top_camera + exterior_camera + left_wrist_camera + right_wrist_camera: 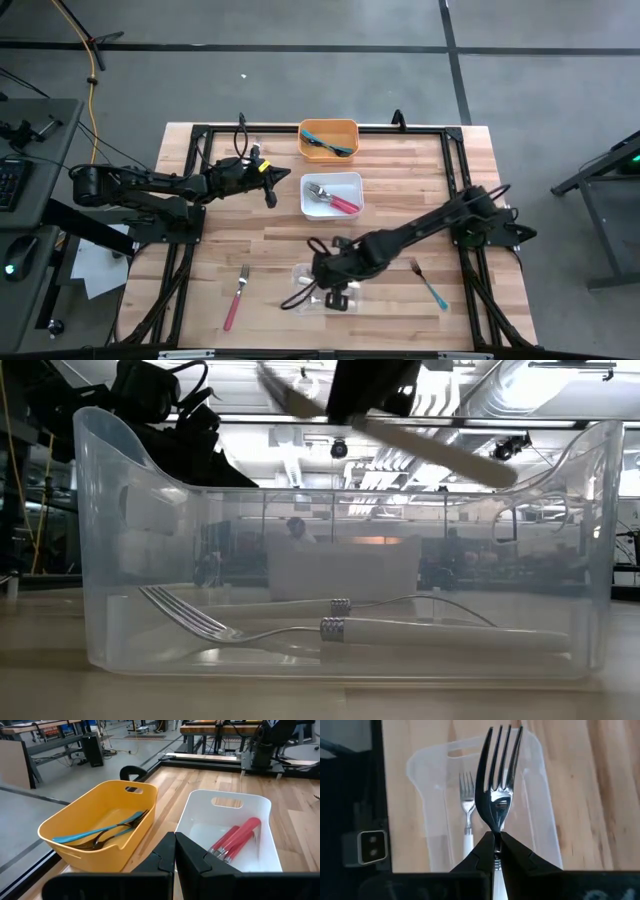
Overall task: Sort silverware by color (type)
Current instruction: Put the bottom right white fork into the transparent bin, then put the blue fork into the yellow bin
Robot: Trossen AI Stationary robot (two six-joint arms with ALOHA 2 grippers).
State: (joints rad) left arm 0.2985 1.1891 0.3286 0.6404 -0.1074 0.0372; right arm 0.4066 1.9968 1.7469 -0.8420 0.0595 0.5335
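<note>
Clear plastic fills my low view: the clear bin (340, 540) sits at the near edge of the counter (400, 200), with white-handled forks (400, 630) lying flat on its floor. My right gripper (496, 840) hangs directly over that bin, jaws pinched tight on the neck of another white-handled fork (497, 780), tines pointing out ahead. I judge I am at the drop step for a white one; the next move calls for lowering a little inside the bin's walls, then parting the jaws so the fork falls lengthwise and does not catch the rim. Beyond the clear bin stands the white bin (332, 195) holding pink-handled forks (235, 840), and beyond that the orange bin (328, 139) with teal ones (95, 835). Left of the clear bin a pink fork (236, 298) waits on open counter; right of it a teal fork (430, 283), both with free room around. My left gripper (175, 852) idles beside the white bin, jaws closed on nothing.
</note>
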